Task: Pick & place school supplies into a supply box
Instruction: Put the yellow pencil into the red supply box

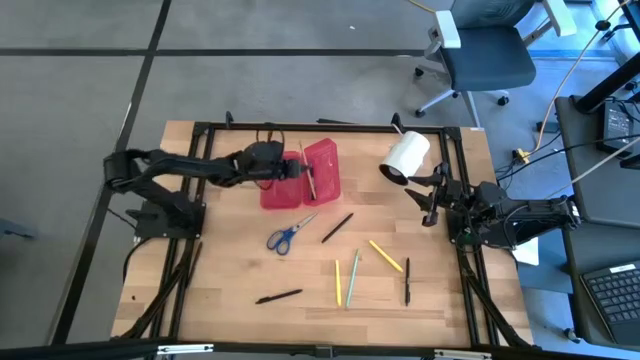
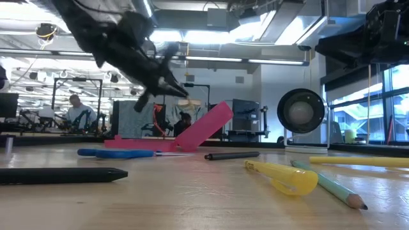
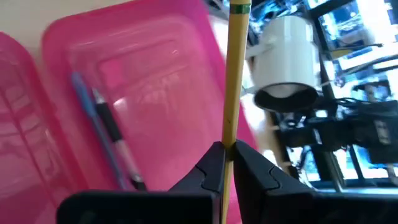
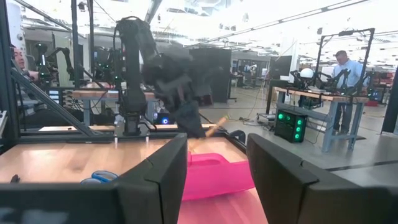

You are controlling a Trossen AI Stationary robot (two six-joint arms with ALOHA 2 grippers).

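Nearby, white lamp (image 1: 404, 157) flanks supply box (image 1: 322, 170).

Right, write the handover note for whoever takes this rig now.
Left claw: shut on a yellow pencil, held over the open pink supply box.
Right claw: open, holding nothing, waiting at the table's right edge near the white lamp.
Done: a blue pen or pencil and a black pen lie in the box.
Left: drop the held pencil in; then the blue-handled scissors, three black pens, yellow marker, yellow pencil and green pencil on the table.
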